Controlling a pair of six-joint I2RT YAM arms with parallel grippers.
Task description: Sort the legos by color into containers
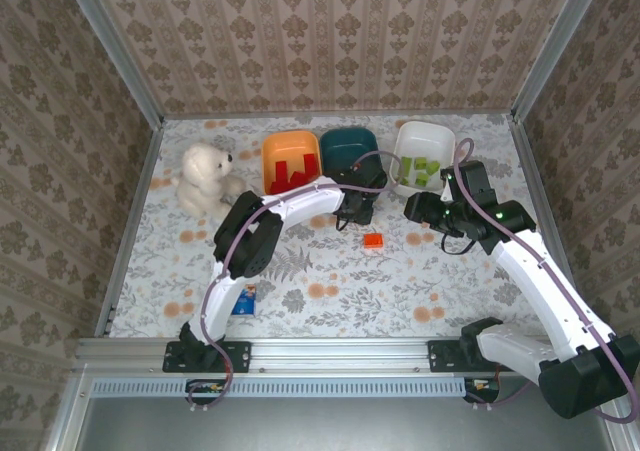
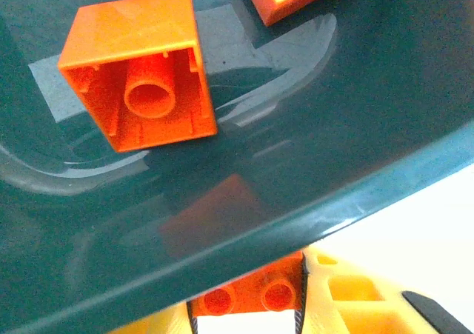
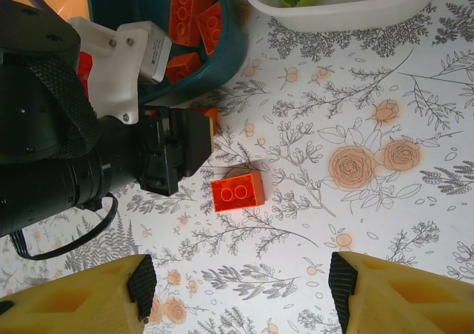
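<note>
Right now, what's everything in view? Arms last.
bowls: three; orange bowl, teal bowl, white bowl, left to right, far edge
red bricks: several, in orange bowl
orange bricks: at least three in teal bowl, one loose on table, one gripped
green bricks: several, in white bowl
bear: one, white, far left
packet: one, blue, by left base
left gripper: shut on orange brick, at teal bowl's rim
right gripper: open, right of loose brick

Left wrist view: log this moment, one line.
left fingers: shut on orange brick beside teal bowl | right fingers: open near loose orange brick | teal bowl: holds orange bricks
</note>
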